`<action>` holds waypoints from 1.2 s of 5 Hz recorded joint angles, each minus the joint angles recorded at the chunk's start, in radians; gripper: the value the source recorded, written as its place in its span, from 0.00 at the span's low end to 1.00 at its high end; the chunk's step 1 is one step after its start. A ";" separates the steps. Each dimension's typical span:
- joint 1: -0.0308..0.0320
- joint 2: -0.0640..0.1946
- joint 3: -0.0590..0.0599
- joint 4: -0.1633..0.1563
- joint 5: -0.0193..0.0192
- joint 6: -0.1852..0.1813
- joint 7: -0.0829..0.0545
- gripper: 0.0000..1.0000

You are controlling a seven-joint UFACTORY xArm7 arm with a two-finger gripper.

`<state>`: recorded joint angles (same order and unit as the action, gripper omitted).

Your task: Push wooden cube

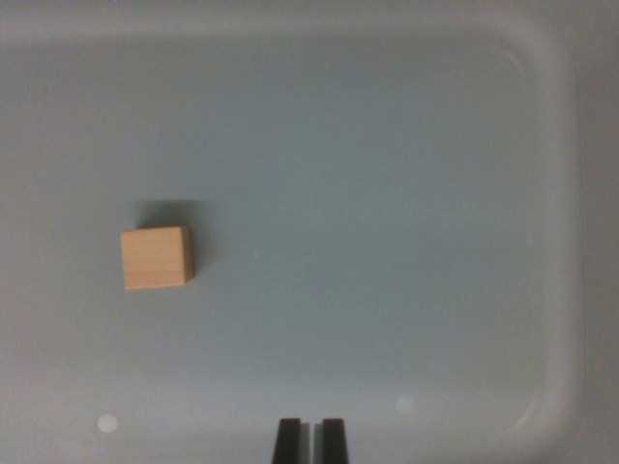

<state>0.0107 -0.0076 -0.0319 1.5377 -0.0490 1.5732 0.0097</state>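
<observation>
Nearest, at the six o'clock edge of the wrist view: gripper (pixel 309 441), two dark fingertips (pixel 287 440) poking up into frame, drawn almost together with only a thin pale slit between them, clamped on nothing. Tips well apart from everything else, hanging over bare tray floor.

Just beyond, toward seven o'clock: a small pale round spot (pixel 107 422) on the floor; a fainter one (pixel 405 403) toward five o'clock. Too blurred to tell whether marks or glints.

Farther out, at about ten o'clock from the gripper and left of the view's centre: wooden cube (pixel 155 258), light tan, sitting flat on the floor, top face toward the camera, a sliver of darker side face showing along its three o'clock edge. Soft shadow thrown toward twelve o'clock. Alone, touching neither wall nor gripper, well apart from the fingertips.

Farthest, all around: shallow grey tray (pixel 556 232), smooth floor, raised rim running along the twelve o'clock side and down the three o'clock side, rounded corners at one and five o'clock. Rim at nine o'clock out of frame.
</observation>
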 joint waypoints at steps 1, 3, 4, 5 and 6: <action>0.0000 0.000 0.000 0.000 0.0000 0.000 0.000 0.00; 0.0016 0.003 0.002 -0.013 0.0008 -0.016 0.002 0.00; 0.0037 0.007 0.004 -0.030 0.0019 -0.037 0.005 0.00; 0.0037 0.007 0.004 -0.030 0.0019 -0.037 0.005 0.00; 0.0062 0.013 0.006 -0.051 0.0032 -0.062 0.008 0.00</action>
<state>0.0170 0.0050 -0.0256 1.4870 -0.0458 1.5111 0.0179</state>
